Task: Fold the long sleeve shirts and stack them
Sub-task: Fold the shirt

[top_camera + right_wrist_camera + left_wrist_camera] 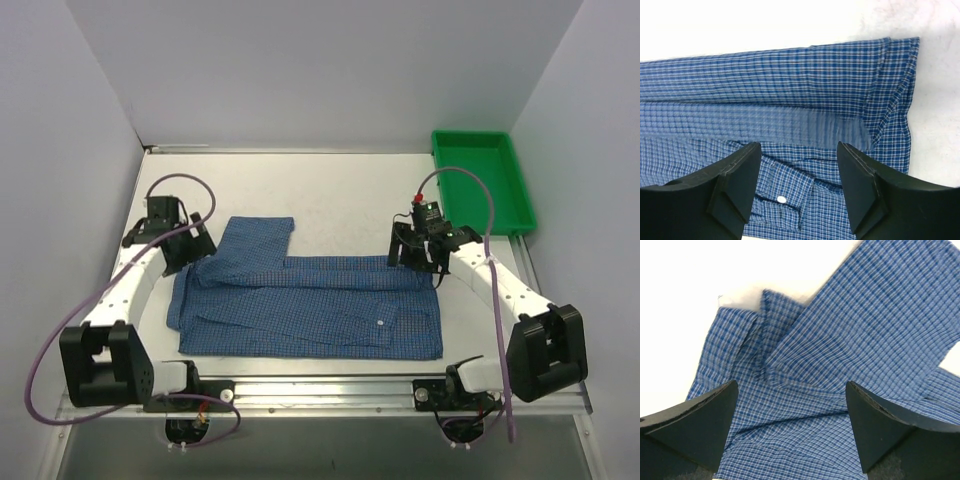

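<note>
One long sleeve shirt (pixel 310 305), blue fine-checked cloth, lies flat in the middle of the table, partly folded. A sleeve is laid across it, its cuff with a white button (pixel 383 322) toward the right. My left gripper (pixel 192 255) hovers over the shirt's far left corner, open, with only cloth (pixel 855 340) below its black fingers (pixel 700 425). Over the shirt's far right edge my right gripper (pixel 412 258) also stands open, nothing between its fingers (pixel 865 190). The buttoned cuff (pixel 782 199) shows below them.
A green tray (pixel 520 205) stands at the back right corner of the white table (pixel 340 185). Grey walls close in the left, back and right sides. A metal rail (pixel 320 385) with both arm bases runs along the near edge.
</note>
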Motion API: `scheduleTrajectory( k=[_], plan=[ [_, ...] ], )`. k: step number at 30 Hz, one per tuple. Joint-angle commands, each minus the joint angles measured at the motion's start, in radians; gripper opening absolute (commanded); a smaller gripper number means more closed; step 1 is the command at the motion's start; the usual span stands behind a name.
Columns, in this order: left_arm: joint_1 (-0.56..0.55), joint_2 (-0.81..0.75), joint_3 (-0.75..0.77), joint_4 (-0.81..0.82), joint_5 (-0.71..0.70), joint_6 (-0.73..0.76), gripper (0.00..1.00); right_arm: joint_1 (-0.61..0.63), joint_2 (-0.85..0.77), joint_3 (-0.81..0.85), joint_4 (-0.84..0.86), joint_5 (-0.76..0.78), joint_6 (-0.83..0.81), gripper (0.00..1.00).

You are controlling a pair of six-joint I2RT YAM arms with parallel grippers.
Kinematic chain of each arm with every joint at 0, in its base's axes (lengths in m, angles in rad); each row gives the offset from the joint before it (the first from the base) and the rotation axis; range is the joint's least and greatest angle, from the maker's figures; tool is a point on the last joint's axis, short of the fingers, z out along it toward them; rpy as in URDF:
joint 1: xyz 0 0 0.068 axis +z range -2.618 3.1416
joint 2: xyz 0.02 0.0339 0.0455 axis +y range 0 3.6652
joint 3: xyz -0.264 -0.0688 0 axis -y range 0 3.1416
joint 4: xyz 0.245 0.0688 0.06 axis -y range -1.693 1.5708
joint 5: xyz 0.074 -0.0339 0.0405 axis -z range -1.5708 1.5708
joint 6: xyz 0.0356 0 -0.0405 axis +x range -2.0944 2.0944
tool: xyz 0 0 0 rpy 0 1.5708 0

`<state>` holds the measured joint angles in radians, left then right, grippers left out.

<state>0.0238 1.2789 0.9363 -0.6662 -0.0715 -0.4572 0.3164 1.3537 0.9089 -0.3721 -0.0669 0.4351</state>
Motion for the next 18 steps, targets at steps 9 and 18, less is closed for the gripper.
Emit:
scheduleTrajectory(
  k=[9, 18],
  plan=[
    [-0.116, 0.519, 0.476, 0.072, 0.065, 0.038, 0.97, 0.130, -0.080, -0.004, 0.002, 0.022, -0.076, 0.75],
    [-0.134, 0.819, 0.725, 0.109, 0.010, 0.009, 0.95, 0.230, -0.116, -0.068, 0.019, 0.029, -0.073, 0.75]
  ],
)
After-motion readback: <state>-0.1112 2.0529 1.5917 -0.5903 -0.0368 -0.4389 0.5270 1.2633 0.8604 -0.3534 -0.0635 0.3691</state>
